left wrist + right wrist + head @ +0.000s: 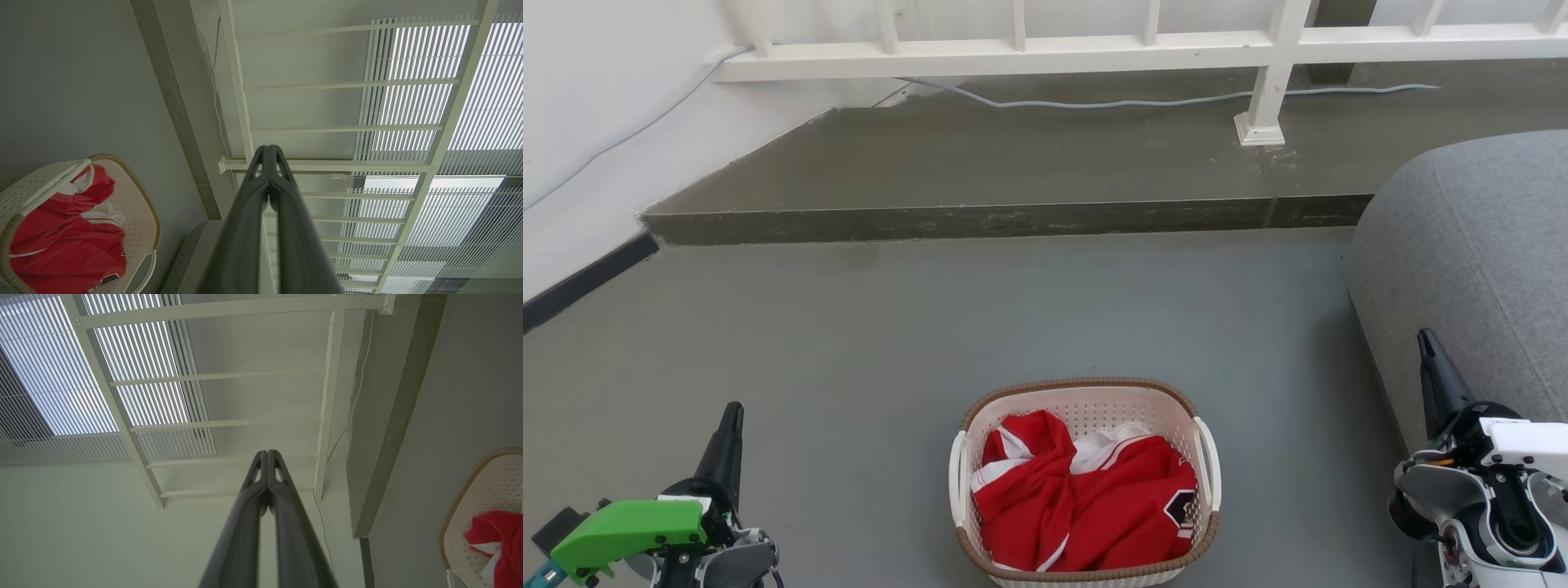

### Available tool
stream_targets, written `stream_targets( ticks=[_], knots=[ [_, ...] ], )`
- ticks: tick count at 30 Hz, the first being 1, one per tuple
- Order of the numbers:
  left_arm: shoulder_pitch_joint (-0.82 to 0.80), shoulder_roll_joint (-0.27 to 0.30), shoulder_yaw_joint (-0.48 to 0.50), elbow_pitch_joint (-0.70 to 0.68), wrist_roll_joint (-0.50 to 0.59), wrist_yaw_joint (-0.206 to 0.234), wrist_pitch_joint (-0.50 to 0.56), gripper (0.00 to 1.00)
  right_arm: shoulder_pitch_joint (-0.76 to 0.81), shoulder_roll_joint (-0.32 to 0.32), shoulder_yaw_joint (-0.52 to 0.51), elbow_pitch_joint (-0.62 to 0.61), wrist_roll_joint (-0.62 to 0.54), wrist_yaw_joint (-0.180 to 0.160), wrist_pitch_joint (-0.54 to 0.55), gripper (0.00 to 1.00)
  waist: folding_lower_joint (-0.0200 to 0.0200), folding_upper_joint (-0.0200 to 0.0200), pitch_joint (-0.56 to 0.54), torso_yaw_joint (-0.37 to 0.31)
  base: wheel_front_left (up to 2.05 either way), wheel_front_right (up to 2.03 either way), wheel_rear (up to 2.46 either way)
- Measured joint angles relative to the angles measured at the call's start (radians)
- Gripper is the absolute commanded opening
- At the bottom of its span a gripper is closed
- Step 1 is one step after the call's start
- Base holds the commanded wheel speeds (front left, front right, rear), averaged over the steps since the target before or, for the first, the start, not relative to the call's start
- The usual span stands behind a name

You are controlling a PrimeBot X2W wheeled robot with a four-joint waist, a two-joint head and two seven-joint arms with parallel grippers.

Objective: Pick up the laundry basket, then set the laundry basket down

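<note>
The laundry basket (1086, 408), cream-white and perforated with a brown woven-look rim and two white side handles, stands on the grey floor at the bottom centre of the head view. Red and white clothing (1086, 498) fills it. My left gripper (732, 416) is at the lower left, well apart from the basket, its fingers pressed together on nothing. On the far side, at the lower right, my right gripper (1425, 343) is likewise shut and empty. The left wrist view shows the basket (135, 212) at its lower left beside the shut gripper (268, 149). The right wrist view shows the basket's rim (461, 498) at its right edge, beside the shut gripper (267, 453).
A grey upholstered seat (1478, 269) bulks at the right, close behind my right gripper. A raised concrete step (1013, 216) runs across the floor beyond the basket, with a white railing (1094, 53) and a loose cable (1094, 102) on it. A white wall (596, 122) closes the left.
</note>
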Motion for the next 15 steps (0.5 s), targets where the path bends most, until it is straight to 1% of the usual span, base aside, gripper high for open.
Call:
stream_targets(
  ticks=[15],
  knots=[
    [0.0,0.0,0.001,0.0,0.0,0.0,0.0,0.0,0.0,0.0,0.0,0.0,0.0,0.0,0.0,0.0,0.0,0.0,0.0,0.0,0.0,0.0,0.0]
  ],
)
